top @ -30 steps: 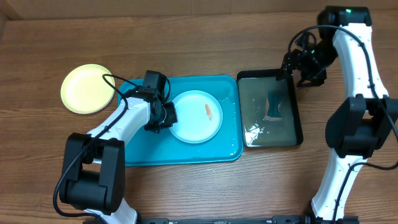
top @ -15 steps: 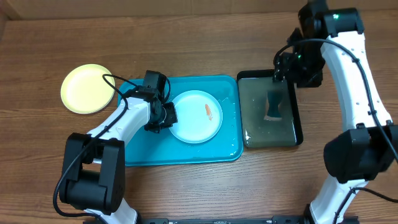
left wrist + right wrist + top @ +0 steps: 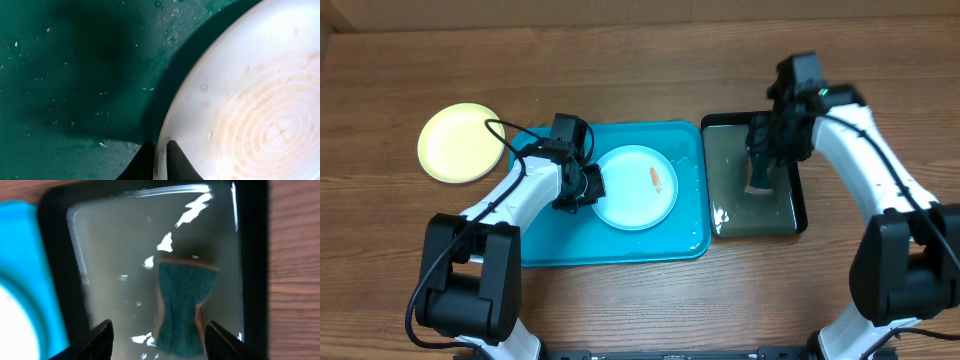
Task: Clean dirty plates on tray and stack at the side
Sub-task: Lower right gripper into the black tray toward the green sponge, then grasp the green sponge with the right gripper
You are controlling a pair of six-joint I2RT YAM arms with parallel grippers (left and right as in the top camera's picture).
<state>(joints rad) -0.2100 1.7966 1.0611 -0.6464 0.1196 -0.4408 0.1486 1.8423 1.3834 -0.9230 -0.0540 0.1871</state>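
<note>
Brown wooden table (image 3: 620,60) fills overhead view; both arm bases cut off at bottom edge. Large flat turquoise plastic tray w/ raised rim (image 3: 545,250) sits centre frame. Just right of it is a smaller black rectangular tray (image 3: 802,200) holding water; glare on surface makes depth hard to read.

Pale round shallow plastic plate (image 3: 630,205) lies on turquoise tray, right of its centre. White or v. light blue, can't tell, nor whether another plate is hidden under it. Yellow-green round plastic plate (image 3: 460,143) lies on bare wood, upper left of frame, near tray's corner but not touching.

Teal sponge w/ tan edge (image 3: 758,182) lies in black tray, its upper end partly hidden by right arm in overhead view.

At pale plate's left rim: left gripper (image 3: 588,187). Wrist cam shows only the tips of its fingers (image 3: 175,161) at bottom edge, pinched tight on the rim, one each side.

Over black tray: right gripper (image 3: 160,340), jaws wide apart, holding nothing. Sponge shows btwn them in wrist view, further up frame. Contact w/ water can't be told.

Small orange smear (image 3: 655,178) sits right of pale plate's centre.
</note>
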